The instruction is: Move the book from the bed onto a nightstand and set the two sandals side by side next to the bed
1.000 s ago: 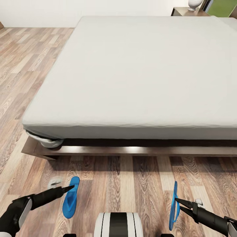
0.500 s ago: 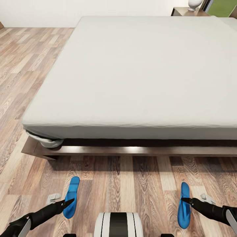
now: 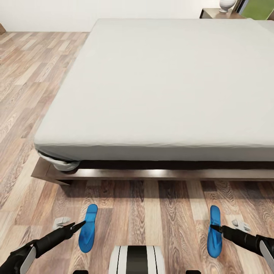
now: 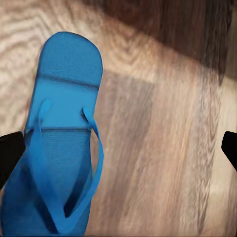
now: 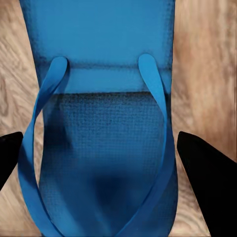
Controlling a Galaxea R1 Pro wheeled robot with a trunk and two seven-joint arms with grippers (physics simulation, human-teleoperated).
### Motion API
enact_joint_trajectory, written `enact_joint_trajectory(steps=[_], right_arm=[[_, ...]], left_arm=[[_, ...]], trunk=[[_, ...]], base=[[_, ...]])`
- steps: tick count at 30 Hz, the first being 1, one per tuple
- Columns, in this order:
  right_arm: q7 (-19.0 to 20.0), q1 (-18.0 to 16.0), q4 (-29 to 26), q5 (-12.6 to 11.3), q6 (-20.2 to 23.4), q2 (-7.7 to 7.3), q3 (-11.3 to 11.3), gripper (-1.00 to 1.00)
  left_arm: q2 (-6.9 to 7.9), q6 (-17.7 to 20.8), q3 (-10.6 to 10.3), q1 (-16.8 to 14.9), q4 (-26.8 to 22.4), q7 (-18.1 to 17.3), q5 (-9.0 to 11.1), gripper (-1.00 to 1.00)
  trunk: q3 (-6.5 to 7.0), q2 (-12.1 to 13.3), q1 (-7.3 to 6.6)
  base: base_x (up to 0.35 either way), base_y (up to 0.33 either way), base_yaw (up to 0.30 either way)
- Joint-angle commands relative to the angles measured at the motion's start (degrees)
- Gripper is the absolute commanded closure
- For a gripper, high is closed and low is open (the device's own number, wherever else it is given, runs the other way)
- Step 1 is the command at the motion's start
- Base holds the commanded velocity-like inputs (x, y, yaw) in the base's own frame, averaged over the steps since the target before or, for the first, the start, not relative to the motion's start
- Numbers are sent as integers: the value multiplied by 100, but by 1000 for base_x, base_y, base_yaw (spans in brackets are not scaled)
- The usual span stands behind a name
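Note:
Two bright blue sandals are in front of the bed, the left one flat on the wood floor, the right one held just above it. The left sandal (image 3: 88,227) (image 4: 61,148) sits beside my left gripper (image 3: 79,226) (image 4: 118,148), which is open, with one finger at the sandal's edge. The right sandal (image 3: 214,232) (image 5: 101,123) is straps up, a wide stretch of floor away from the left one. My right gripper (image 3: 214,228) (image 5: 111,163) is closed on its sides, holding it. A nightstand (image 3: 217,14) shows at the far right corner. The book is out of view.
The bed's dark wooden frame (image 3: 152,174) runs across the floor just beyond the sandals. A white lamp base (image 3: 227,4) stands on the nightstand. The small grey shapes by each sandal (image 3: 61,221) (image 3: 241,224) are parts of my arms. My white base (image 3: 137,259) is at the bottom.
The right sandal went from held on edge to held level by my right gripper. Both arms still reach down at the sandals. The whole view has shifted slightly.

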Motion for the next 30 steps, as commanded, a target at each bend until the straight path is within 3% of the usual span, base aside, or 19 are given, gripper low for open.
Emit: enact_joint_trajectory(steps=[1,3,6,14,24,26,30], right_arm=[[-90,-3,-9,96,14,2,-17,100],[-307,-2,-18,416,-30,6,-19,100],[-412,-3,-24,573,-47,12,-20,100],[-1457,-2,-32,633,-56,55,-12,100],[-1669,-1,-36,637,-67,74,-12,100],[-1929,-1,-37,637,-384,77,-6,100],[-2039,-1,17,634,-1185,101,-10,100]], left_arm=[[0,61,7,-3,5,-23,39,-100],[0,62,8,-3,6,-24,40,-100],[-6,58,8,-3,6,-18,41,-100],[-11,54,1,-3,6,-15,41,-100],[-17,54,-9,-3,6,-15,39,-100],[-17,54,-9,-3,6,-15,34,-100],[-17,54,-9,-3,6,-15,32,-100]], trunk=[[-3,-1,-1],[-3,-1,-1],[-3,-1,-1],[-3,-1,-1],[-3,-1,-1],[-3,-1,-1],[-3,-1,-1]], base=[[0,281,0],[0,284,0],[0,286,0],[0,287,0],[0,290,0],[0,291,0],[0,291,0]])
